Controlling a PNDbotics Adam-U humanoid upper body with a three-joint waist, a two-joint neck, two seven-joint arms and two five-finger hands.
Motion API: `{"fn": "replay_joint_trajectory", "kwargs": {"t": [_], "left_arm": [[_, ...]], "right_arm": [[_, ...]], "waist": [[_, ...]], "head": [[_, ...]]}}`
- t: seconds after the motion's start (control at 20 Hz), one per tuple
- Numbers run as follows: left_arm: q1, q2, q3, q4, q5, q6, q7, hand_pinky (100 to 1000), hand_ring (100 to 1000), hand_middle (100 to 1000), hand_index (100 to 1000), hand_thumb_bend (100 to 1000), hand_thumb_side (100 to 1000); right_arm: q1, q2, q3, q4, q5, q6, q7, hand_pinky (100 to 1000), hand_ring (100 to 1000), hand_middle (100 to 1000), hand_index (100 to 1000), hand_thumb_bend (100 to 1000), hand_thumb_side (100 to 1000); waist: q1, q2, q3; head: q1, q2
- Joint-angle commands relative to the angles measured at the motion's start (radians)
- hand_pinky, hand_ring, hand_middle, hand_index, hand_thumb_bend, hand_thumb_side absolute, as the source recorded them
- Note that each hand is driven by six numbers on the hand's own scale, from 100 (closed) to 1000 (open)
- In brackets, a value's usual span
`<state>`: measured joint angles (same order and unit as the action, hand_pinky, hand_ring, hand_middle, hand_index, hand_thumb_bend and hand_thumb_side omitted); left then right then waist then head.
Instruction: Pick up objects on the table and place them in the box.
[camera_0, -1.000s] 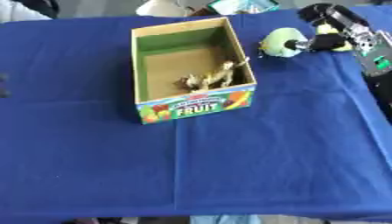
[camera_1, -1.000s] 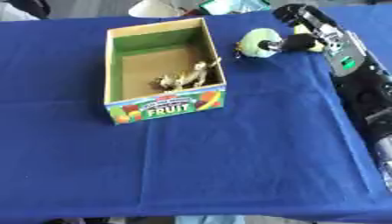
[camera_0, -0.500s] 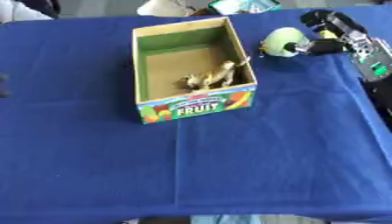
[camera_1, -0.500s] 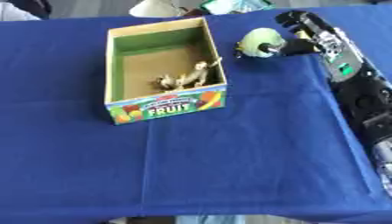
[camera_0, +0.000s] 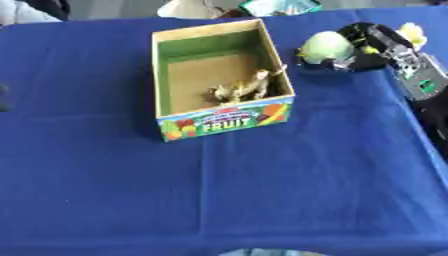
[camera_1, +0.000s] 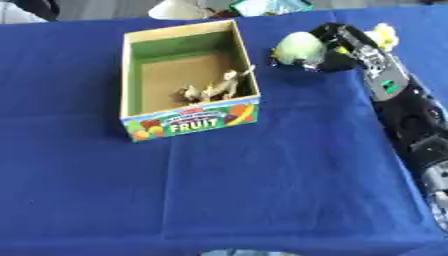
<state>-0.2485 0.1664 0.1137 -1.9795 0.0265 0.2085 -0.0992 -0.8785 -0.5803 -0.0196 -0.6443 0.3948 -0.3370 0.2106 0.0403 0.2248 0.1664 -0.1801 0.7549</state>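
Blue cloth-covered table (camera_0: 262, 190), clutter just past the far edge. Landmark: open cardboard box (camera_0: 159, 75) with "FRUIT" printed on its front, sitting left of centre toward the far side.

Inside the box, at the near right corner: a small tan animal figure (camera_0: 243, 89), leaning against the right wall. Counts as one item delivered, by the look of it.

Right of the box, beyond its far right corner: right hand (camera_1: 337, 47) reaching in from the right edge, fingers curled around a pale green rounded object (camera_1: 297, 46). Object on the box-facing side of the hand, close to the box's right wall but not over the opening. Unclear whether lifted or touching the cloth.

Further right, behind the hand: a small pale yellow thing (camera_0: 410, 33), partly hidden by the arm. Identity not readable.

Left hand: only a dark sliver at the left edge, level with the box's front; nothing to say about its fingers.

Progress estimate: one in, one in hand, possibly one left. Next: carry the green object left over the rim, release inside, clear of the figure. Then check the yellow thing.
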Motion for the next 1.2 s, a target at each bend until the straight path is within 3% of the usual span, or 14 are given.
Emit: {"fn": "replay_joint_trajectory", "kwargs": {"t": [0.05,0.25,0.6,0.65,0.75,0.9,1.0,1.2], "left_arm": [[-0.013,0.007,0.000,-0.015,0.006,-0.002,-0.003,547,628,656,777,319,613],[-0.014,0.007,-0.001,-0.016,0.007,-0.002,-0.004,547,628,656,778,318,613],[-0.014,0.007,0.000,-0.016,0.006,-0.002,-0.003,547,628,656,778,318,613],[-0.014,0.006,0.000,-0.016,0.006,-0.002,-0.003,547,629,656,778,318,613],[-0.014,0.006,0.001,-0.016,0.006,-0.001,-0.002,547,629,656,778,318,613],[-0.014,0.006,0.001,-0.016,0.005,-0.001,-0.002,547,629,656,778,318,613],[-0.014,0.006,0.002,-0.017,0.005,-0.001,-0.001,547,629,656,777,319,613],[-0.013,0.007,0.002,-0.017,0.004,0.000,-0.001,547,629,656,777,319,613]], "right_arm": [[-0.008,-0.003,0.007,-0.002,0.017,-0.006,0.006,822,823,751,815,609,336],[-0.006,0.008,0.011,-0.001,0.040,-0.013,-0.003,811,798,721,795,596,309],[-0.003,0.011,-0.006,-0.022,0.049,-0.010,-0.094,754,679,544,641,459,149],[-0.003,0.011,-0.015,-0.027,0.039,-0.005,-0.111,740,659,514,607,321,136],[-0.001,0.008,-0.034,-0.039,0.010,0.010,-0.145,734,653,505,597,227,133],[0.006,0.000,-0.036,-0.059,-0.055,0.033,-0.205,733,654,506,597,223,158],[0.013,-0.011,-0.019,-0.071,-0.112,0.041,-0.236,732,656,507,598,264,232],[0.022,-0.027,-0.005,-0.091,-0.178,0.056,-0.248,732,657,509,600,324,275]], "waist": [[-0.001,-0.013,0.003],[-0.002,-0.013,0.006],[-0.003,-0.013,0.008],[-0.003,-0.013,0.007],[-0.003,-0.013,0.005],[-0.004,-0.013,0.002],[-0.004,-0.013,0.000],[-0.004,-0.015,-0.004]], "head": [[-0.004,-0.003],[-0.005,-0.004],[-0.004,-0.005],[-0.003,-0.005],[-0.001,-0.004],[0.001,-0.005],[0.001,-0.004],[0.002,-0.005]]}}
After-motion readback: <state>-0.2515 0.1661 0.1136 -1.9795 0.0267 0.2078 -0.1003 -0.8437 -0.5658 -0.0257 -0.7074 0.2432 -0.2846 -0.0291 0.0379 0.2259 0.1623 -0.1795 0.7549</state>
